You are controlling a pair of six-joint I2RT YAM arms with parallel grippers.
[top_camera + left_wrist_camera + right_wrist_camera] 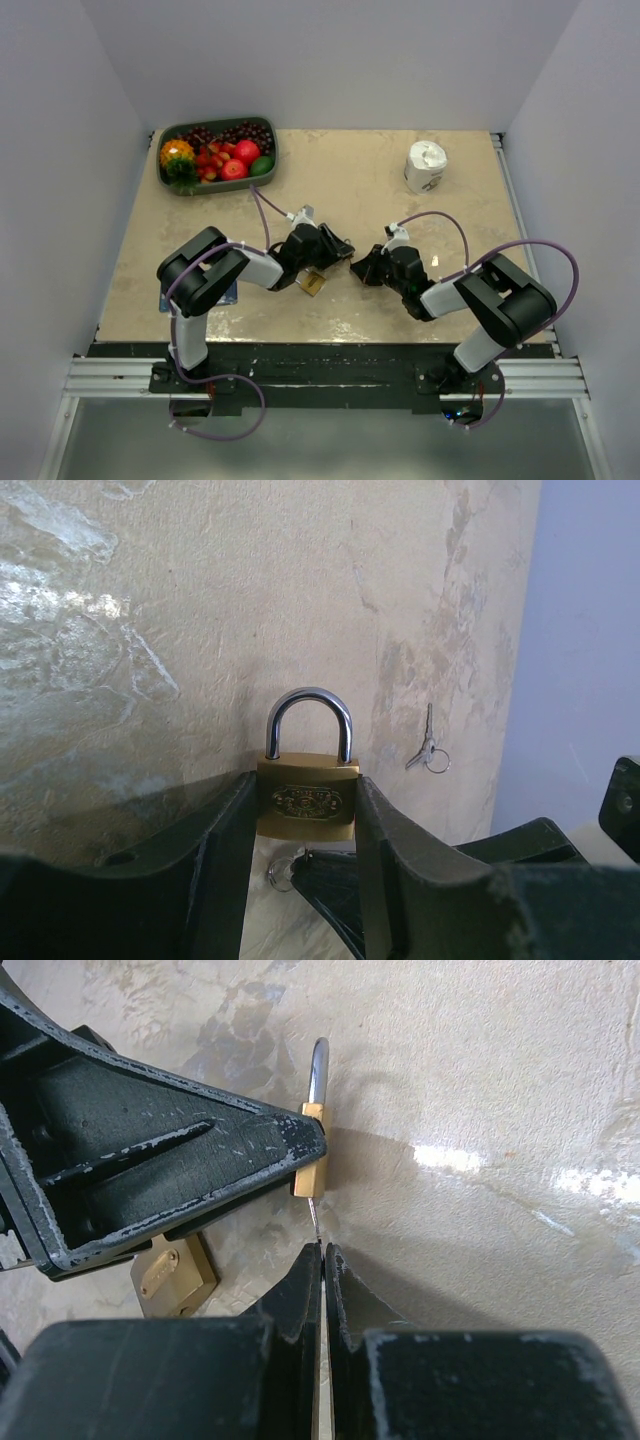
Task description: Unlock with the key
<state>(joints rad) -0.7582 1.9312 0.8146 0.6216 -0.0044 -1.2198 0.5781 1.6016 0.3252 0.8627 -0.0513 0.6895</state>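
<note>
A small brass padlock with a steel shackle (308,768) is clamped upright between the fingers of the left hand (307,785), over the mottled beige table (200,630). A tiny thin silvery key (314,1222) is pinched in the pressed-together right hand (322,1257), its tip at that padlock's underside. A second brass padlock (172,1272) is seen lying flat on the table nearby.

Ref = padlock (307,805), sitting between the left gripper (307,788) fingers. Key (314,1218) is at its underside, pinched in the right gripper (323,1252). Second padlock (172,1272) lies on the table (350,180) just beside it. Spare keys (428,748) beyond, to the right. Fruit tray (273,150) far behind-left, paper roll (425,166) behind-right.
</note>
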